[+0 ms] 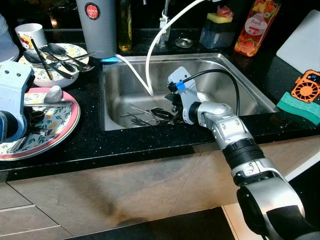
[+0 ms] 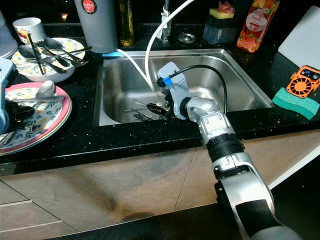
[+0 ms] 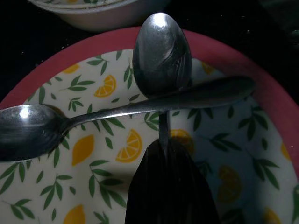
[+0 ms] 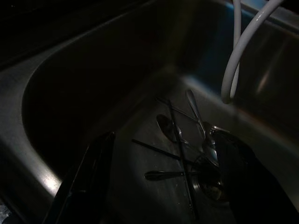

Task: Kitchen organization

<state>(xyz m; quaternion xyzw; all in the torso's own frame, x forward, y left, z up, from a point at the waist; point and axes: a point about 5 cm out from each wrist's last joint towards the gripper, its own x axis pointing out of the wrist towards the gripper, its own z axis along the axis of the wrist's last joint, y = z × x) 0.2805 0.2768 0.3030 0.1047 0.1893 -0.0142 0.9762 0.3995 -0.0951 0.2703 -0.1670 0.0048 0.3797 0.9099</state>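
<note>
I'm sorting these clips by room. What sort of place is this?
A home kitchen, most likely: a stainless steel sink set in a black speckled countertop, loose metal cutlery lying in the basin, and a lemon-patterned plate with a pink rim beside it.

2 head eyes above sink (image 1: 260, 107), wrist views close over cutlery

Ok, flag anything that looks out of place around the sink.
Loose metal cutlery lies crisscrossed in the steel sink, under the open right gripper. Two metal spoons lie crossed on the pink-rimmed lemon-pattern plate.
</note>
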